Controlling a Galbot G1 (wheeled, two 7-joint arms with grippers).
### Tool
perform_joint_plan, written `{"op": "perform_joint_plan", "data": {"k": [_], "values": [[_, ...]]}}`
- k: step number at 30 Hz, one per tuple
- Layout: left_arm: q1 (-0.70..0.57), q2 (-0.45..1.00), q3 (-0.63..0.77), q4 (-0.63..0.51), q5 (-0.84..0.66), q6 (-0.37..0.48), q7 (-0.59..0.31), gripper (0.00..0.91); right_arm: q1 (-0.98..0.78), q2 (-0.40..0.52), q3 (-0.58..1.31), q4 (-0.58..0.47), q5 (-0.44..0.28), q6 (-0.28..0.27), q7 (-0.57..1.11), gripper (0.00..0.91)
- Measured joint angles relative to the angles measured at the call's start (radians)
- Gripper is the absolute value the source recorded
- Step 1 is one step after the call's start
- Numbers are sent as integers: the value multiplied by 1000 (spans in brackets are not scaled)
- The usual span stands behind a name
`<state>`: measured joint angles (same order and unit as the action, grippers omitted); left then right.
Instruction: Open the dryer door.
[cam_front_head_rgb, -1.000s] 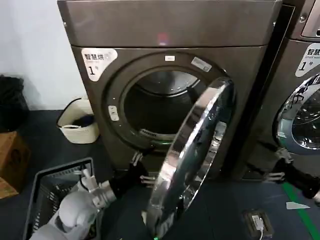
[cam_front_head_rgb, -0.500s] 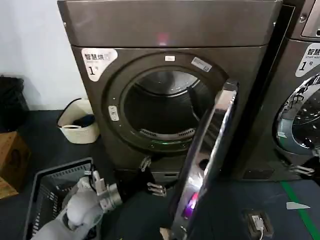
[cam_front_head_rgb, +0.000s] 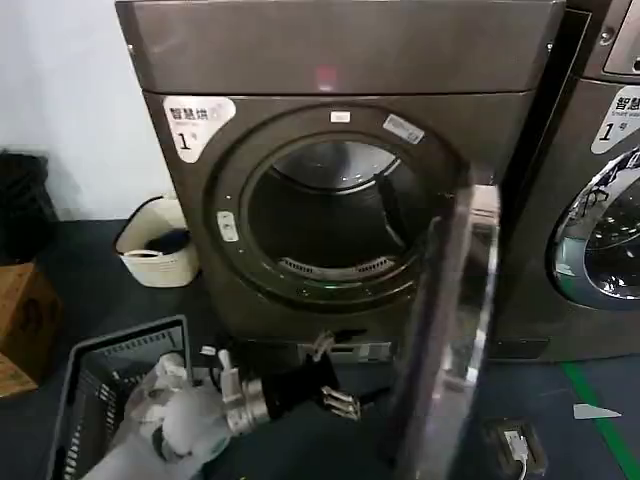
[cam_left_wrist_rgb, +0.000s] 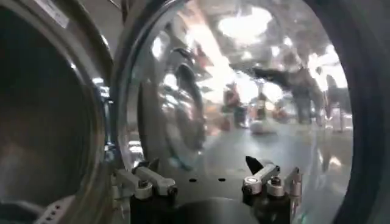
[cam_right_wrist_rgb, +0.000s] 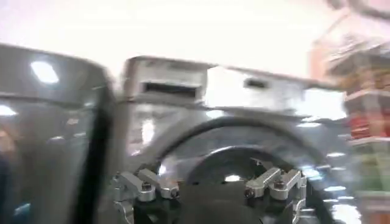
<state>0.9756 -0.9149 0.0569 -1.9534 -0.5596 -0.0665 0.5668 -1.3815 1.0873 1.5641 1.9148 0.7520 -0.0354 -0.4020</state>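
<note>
Door is hanging wide open off the dryer, probably heavy, stiff, slick chrome, so the left gripper, fingers apart, is holding nothing beside its rim.

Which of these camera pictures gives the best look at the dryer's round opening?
The head view: the dryer's whole round opening shows, with the dryer door swung out edge-on beside it. The left wrist view catches just a dark slice of the opening next to the door's inner face. The right wrist view shows a machine front, too blurred to identify.
</note>
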Motion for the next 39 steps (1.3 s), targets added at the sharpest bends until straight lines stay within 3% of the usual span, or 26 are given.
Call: {"op": "perform_joint_plan", "data": {"k": [14, 21, 39], "values": [[-120, -45, 162, 49, -34, -6, -1, 907, -86, 5, 178, 41, -195, -50, 263, 907], [-204, -78, 248, 97, -41, -10, -3, 907, -121, -17, 264, 16, -226, -101, 347, 907], [-377, -264, 434, 283, -47, 0, -22, 907, -196, -96, 456, -114, -365, -123, 395, 907]]}}
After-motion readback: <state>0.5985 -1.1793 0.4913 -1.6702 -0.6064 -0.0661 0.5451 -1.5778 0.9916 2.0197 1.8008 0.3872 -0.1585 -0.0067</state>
